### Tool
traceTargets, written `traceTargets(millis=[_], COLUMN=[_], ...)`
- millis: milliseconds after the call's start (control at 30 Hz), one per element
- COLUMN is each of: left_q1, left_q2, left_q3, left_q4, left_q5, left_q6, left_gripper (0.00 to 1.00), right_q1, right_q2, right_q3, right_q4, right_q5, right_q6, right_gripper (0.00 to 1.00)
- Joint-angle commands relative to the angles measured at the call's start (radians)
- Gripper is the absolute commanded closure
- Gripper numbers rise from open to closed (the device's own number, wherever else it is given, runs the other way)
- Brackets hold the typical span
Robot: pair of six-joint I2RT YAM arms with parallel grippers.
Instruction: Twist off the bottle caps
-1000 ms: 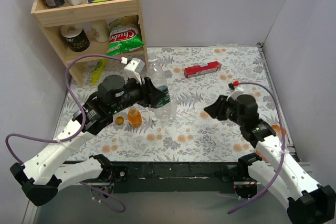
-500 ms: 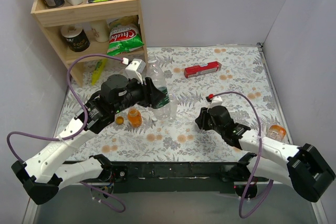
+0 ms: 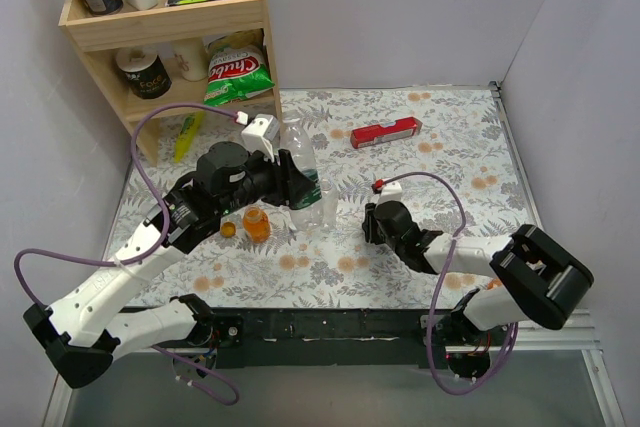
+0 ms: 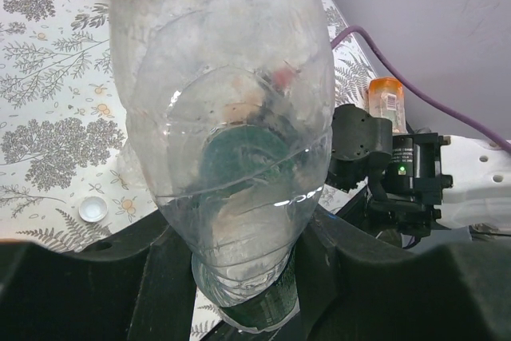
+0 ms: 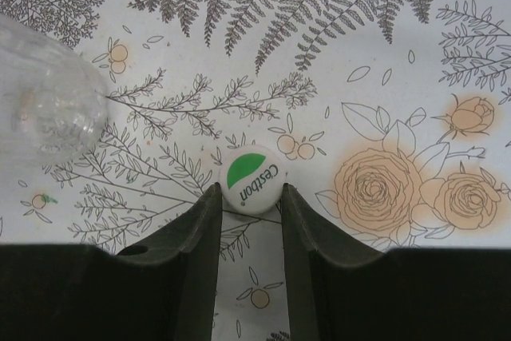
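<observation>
My left gripper (image 3: pixel 300 187) is shut on the clear green-labelled bottle (image 3: pixel 303 165) and holds it off the table; in the left wrist view the bottle (image 4: pixel 227 117) fills the space between the jaws (image 4: pixel 239 277). My right gripper (image 3: pixel 371 223) is low over the table and shut on a white cap with a green mark (image 5: pixel 253 179), pinched at the fingertips. A clear plain bottle (image 3: pixel 325 207) is just right of the left gripper. The short orange bottle (image 3: pixel 257 223) stands by an orange cap (image 3: pixel 228 229). A white cap (image 4: pixel 93 208) lies on the cloth. The slim orange bottle (image 4: pixel 387 101) stands near the right arm's base.
A red rectangular box (image 3: pixel 385 133) lies at the back middle. A wooden shelf (image 3: pixel 165 27) with cans, a chip bag and boxes stands at the back left. Grey walls close the left and right sides. The clear bottle's end (image 5: pixel 48 109) lies left of the right gripper.
My right gripper has moved down to the table and a little left toward the bottles, with its arm now stretched low. The left gripper and its bottle have barely moved.
</observation>
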Motion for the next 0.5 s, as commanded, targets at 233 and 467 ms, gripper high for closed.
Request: traceTargets(millis=[233, 467], left_q1=[0.007, 0.01], left_q2=[0.015, 0.017], left_q3=[0.07, 0.073], left_q4=[-0.021, -0.021], left_q5=[-0.015, -0.011], left_q6=[0.04, 0.051], left_gripper=[0.69, 0.68], right_q1=[0.006, 0.008], right_q2=[0.217, 0.141], right_q3=[0.137, 0.1], right_q4=[-0.03, -0.051], right_q5=[-0.01, -0.002], right_q6=[0.033, 0.022], right_gripper=[0.79, 0.57])
